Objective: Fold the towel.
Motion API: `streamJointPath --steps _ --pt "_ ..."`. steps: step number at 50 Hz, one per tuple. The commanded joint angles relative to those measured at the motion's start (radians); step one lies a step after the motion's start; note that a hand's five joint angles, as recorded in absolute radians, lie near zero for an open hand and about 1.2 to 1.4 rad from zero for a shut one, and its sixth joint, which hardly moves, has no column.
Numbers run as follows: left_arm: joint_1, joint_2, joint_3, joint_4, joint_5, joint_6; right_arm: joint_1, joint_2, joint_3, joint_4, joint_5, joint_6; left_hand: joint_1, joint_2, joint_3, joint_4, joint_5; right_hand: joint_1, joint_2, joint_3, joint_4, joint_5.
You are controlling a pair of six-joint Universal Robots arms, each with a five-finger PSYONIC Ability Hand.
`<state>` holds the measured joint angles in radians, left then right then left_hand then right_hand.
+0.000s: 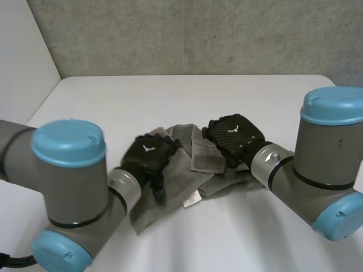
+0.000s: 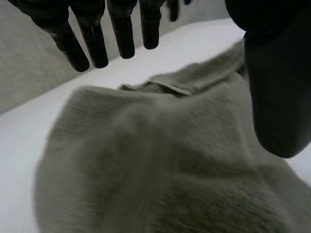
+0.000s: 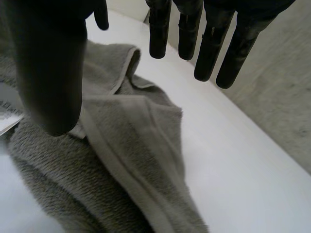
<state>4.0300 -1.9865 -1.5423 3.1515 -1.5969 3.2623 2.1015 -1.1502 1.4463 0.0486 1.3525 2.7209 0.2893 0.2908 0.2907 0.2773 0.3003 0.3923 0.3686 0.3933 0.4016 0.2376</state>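
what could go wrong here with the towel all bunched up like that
1. The grey towel lies bunched in overlapping layers, so a closing hand may pinch several layers and fold a lump rather than one edge.
2. The left hand and right hand hang open over the heap, close together; reaching for the same fold, they might bump each other.
3. A pull from one side alone could drag the whole heap across the white table.

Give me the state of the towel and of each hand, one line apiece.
Towel: rumpled in a loose heap on the table, not neatly folded, its white label showing.
Left hand: open, fingers straight, above the towel.
Right hand: open, fingers straight, above the towel.
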Motion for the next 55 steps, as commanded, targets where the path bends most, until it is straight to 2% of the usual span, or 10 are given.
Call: streamJointPath --steps 1,13,19,29,32,35,39,45,52,55 --pt "-0.054 -0.101 0.051 0.001 -0.049 -0.001 0.003 0.122 -0.049 -0.004 -0.012 -0.003 -0.011 -0.013 -0.013 0.001 -0.197 0.066 0.089 0.065 0.056 0.046" --pt "-0.095 -0.215 0.126 0.036 -0.167 0.002 0.002 0.270 -0.142 -0.059 0.039 -0.032 0.056 0.055 0.055 0.068 -0.129 0.174 0.198 0.173 0.165 0.154" --pt "-0.095 -0.255 0.172 0.064 -0.186 0.004 0.000 0.273 -0.149 -0.095 0.082 -0.050 0.156 0.155 0.155 0.168 -0.029 0.224 0.248 0.223 0.215 0.204" --pt "-0.065 -0.282 0.212 0.079 -0.256 0.068 -0.006 0.265 -0.142 -0.102 0.083 -0.049 0.206 0.204 0.205 0.218 0.021 0.227 0.251 0.226 0.218 0.207" --pt "-0.048 -0.282 0.208 0.079 -0.262 0.068 -0.018 0.264 -0.144 -0.104 0.083 -0.050 0.218 0.216 0.216 0.230 0.032 0.323 0.347 0.322 0.314 0.303" --pt "-0.016 -0.273 0.189 0.079 -0.273 0.068 -0.043 0.264 -0.147 -0.104 0.080 -0.050 0.309 0.307 0.307 0.321 0.123 0.420 0.444 0.419 0.411 0.401" --pt "0.043 -0.221 0.150 0.079 -0.275 0.066 -0.054 0.271 -0.153 -0.107 0.080 -0.050 0.578 0.576 0.577 0.590 0.393 0.459 0.483 0.458 0.450 0.439" --pt "0.090 -0.144 0.097 0.102 -0.270 0.060 -0.087 0.277 -0.162 -0.113 0.076 -0.050 0.790 0.788 0.788 0.802 0.604 0.776 0.800 0.775 0.767 0.756" --pt "0.112 -0.075 0.067 0.107 -0.267 0.056 -0.092 0.230 -0.161 -0.110 0.070 -0.043 0.934 0.932 0.932 0.946 0.748 1.004 1.027 1.003 0.994 0.984" --pt "0.122 -0.045 0.056 0.110 -0.265 0.056 -0.095 0.188 -0.153 -0.107 0.070 -0.038 0.981 0.979 0.980 0.993 0.795 1.004 1.028 1.003 0.995 0.984"
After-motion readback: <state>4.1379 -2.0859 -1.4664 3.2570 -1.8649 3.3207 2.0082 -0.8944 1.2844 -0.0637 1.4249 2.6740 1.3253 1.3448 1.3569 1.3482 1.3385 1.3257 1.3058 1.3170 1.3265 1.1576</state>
